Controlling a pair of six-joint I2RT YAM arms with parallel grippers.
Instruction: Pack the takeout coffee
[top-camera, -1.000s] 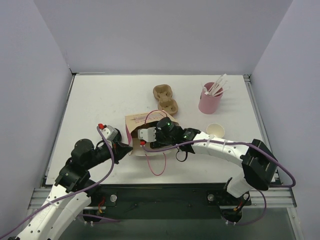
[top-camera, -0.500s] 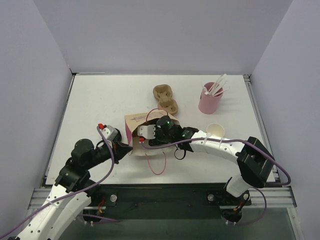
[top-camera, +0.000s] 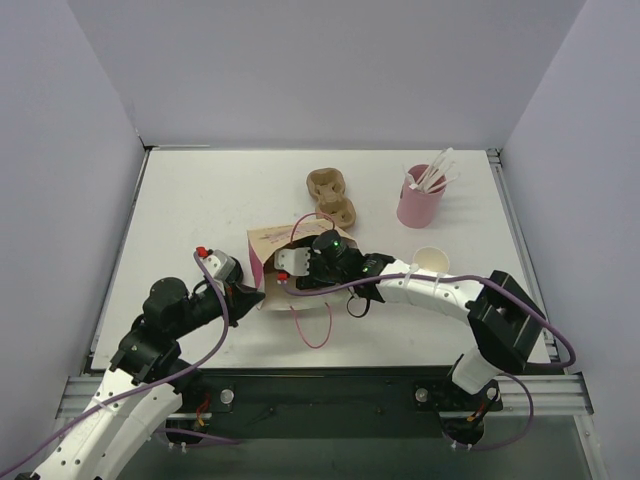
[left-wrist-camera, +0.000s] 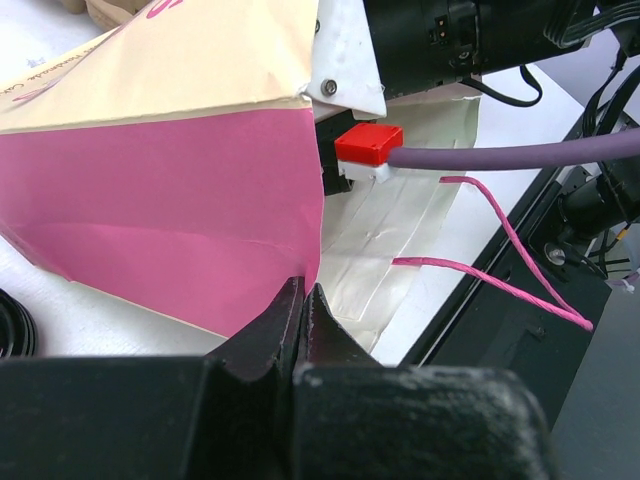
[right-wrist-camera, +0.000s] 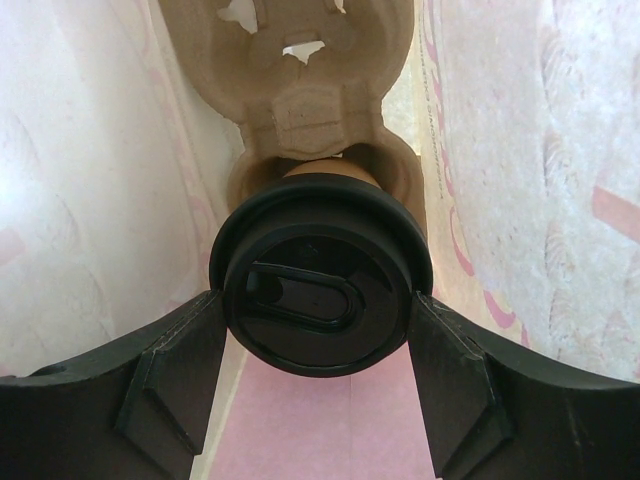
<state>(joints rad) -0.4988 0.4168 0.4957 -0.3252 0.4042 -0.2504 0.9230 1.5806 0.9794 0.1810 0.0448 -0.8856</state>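
A paper bag stands tilted, its mouth facing up and to the near right. My left gripper is shut on the edge of the bag's pink side wall. My right gripper reaches deep inside the bag. Both its fingers press on the black lid of a kraft-brown takeout coffee cup. That cup stands in the near hole of a moulded-pulp tray inside the bag. A second takeout coffee cup, open with a white inside, stands on the table right of the bag.
Behind the bag, a second pulp tray rests on the table. A pink cup with white sticks stands at the back right. The bag's pink string handle trails toward the near edge.
My right arm has pushed a little farther left into the bag with the lidded cup. The left gripper has kept its hold on the bag's edge.
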